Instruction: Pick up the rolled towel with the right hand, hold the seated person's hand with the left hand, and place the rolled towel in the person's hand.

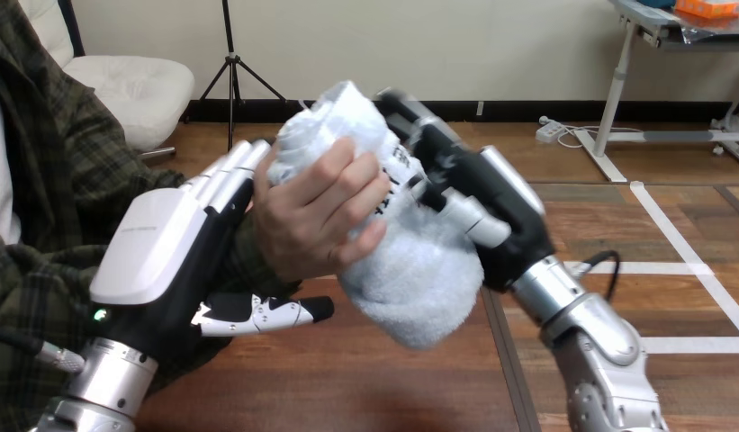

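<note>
The right hand [502, 225], black with white-shelled jointed fingers, is opening at the right side of the rolled towel [410, 279], a soft, nubbly white cylinder tilted above the wooden surface [347, 387]. The person's hand [316, 216] wraps the towel's left side. Further left of the towel, the left hand [167, 252] lies against the person's hand, fingers straight, thumb stretched underneath.

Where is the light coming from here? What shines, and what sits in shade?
Head view: light seems to fall from above. The white back shell of the left hand is the brightest surface, and the silver forearm of the right arm carries highlights. The rolled towel is bright on top and greyer underneath, gripped by the person's hand as the right hand lets go.
</note>
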Controlling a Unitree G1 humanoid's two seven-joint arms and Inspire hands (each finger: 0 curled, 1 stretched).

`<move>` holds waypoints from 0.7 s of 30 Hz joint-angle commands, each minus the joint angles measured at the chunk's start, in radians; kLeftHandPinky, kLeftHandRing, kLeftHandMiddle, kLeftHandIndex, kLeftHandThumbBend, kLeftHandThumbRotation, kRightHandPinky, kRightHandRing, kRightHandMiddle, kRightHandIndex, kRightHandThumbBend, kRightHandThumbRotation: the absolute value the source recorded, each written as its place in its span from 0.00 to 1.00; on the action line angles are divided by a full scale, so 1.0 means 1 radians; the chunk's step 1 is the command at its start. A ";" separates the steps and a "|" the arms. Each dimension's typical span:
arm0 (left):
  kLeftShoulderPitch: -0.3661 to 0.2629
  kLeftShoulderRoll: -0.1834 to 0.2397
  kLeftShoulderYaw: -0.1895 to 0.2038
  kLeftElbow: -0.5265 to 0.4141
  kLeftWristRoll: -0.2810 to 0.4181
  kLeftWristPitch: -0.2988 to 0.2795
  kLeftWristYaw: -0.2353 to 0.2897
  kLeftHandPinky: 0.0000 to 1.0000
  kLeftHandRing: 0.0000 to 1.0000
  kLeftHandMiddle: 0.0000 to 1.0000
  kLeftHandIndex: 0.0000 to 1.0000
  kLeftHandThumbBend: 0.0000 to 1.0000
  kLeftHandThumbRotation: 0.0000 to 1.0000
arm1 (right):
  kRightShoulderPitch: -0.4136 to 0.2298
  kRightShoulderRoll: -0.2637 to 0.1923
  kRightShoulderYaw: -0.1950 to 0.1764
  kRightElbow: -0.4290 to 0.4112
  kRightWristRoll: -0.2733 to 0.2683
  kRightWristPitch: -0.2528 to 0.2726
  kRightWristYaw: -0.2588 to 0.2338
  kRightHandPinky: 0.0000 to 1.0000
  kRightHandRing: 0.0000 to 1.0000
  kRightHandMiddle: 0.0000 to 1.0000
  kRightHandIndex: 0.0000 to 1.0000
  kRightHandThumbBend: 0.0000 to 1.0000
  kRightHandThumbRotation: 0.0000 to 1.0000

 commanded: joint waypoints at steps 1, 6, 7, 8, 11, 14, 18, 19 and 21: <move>-0.059 0.028 0.024 0.001 -0.008 -0.012 0.017 0.94 1.00 1.00 1.00 1.00 0.51 | -0.029 -0.019 -0.042 -0.045 0.023 -0.019 -0.021 1.00 1.00 1.00 1.00 1.00 0.54; -0.058 0.042 0.042 -0.002 -0.002 -0.004 0.018 0.95 1.00 1.00 1.00 1.00 0.53 | -0.026 -0.026 -0.057 -0.048 0.025 -0.019 -0.040 1.00 1.00 1.00 1.00 1.00 0.56; -0.058 0.046 0.046 0.000 0.001 -0.005 0.020 0.95 1.00 1.00 1.00 1.00 0.53 | -0.026 -0.027 -0.059 -0.047 0.022 -0.022 -0.044 1.00 1.00 1.00 1.00 1.00 0.56; -0.058 0.048 0.049 0.001 0.002 -0.006 0.021 0.95 1.00 1.00 1.00 1.00 0.54 | -0.026 -0.028 -0.061 -0.046 0.021 -0.024 -0.047 1.00 1.00 1.00 1.00 1.00 0.56; -0.058 0.058 0.059 0.010 -0.003 -0.013 0.027 0.95 1.00 1.00 1.00 1.00 0.56 | -0.024 -0.029 -0.071 -0.038 0.021 -0.034 -0.053 1.00 1.00 1.00 1.00 1.00 0.56; -0.055 0.069 0.068 0.017 0.000 -0.019 0.038 0.95 1.00 1.00 1.00 1.00 0.58 | -0.020 -0.028 -0.084 -0.035 0.036 -0.030 -0.052 1.00 1.00 1.00 1.00 1.00 0.56; -0.046 0.084 0.082 0.020 -0.015 -0.023 0.036 0.95 1.00 1.00 1.00 1.00 0.59 | -0.014 -0.034 -0.097 -0.019 0.026 -0.055 -0.058 1.00 1.00 1.00 1.00 1.00 0.57; -0.044 0.087 0.086 0.020 -0.016 -0.025 0.037 0.95 1.00 1.00 1.00 1.00 0.58 | -0.014 -0.034 -0.100 -0.017 0.027 -0.055 -0.059 1.00 1.00 1.00 1.00 1.00 0.57; -0.038 0.094 0.094 0.019 -0.020 -0.031 0.037 0.95 1.00 1.00 1.00 1.00 0.58 | -0.011 -0.035 -0.107 -0.015 0.035 -0.046 -0.058 1.00 1.00 1.00 1.00 1.00 0.57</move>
